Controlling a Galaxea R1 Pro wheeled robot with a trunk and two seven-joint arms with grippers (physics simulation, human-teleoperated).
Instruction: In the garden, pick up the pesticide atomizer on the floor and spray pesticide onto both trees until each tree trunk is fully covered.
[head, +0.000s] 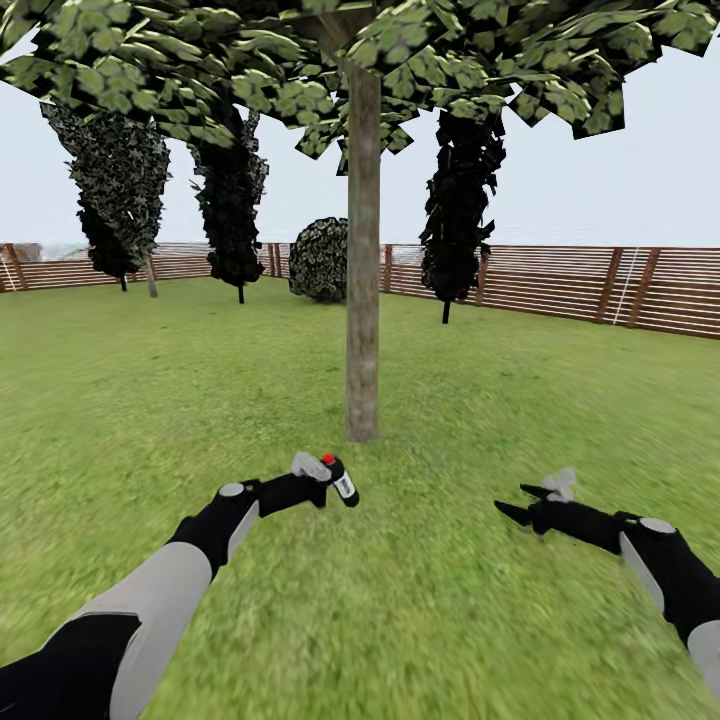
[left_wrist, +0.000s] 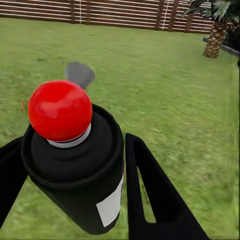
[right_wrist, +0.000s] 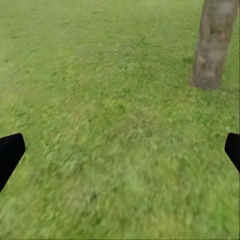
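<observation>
The tree trunk (head: 362, 250) rises at frame centre from the lawn (head: 150, 400), bark unspotted. Lower left, the left claw (head: 322, 488) clamps the pesticide atomizer (head: 338, 480), aimed trunkward. Lower right, the right claw (head: 525, 503) gapes empty.

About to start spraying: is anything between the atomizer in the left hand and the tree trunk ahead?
Nothing visible. The left hand holds the pesticide atomizer, and only open lawn lies between it and the tree trunk just ahead.
</observation>
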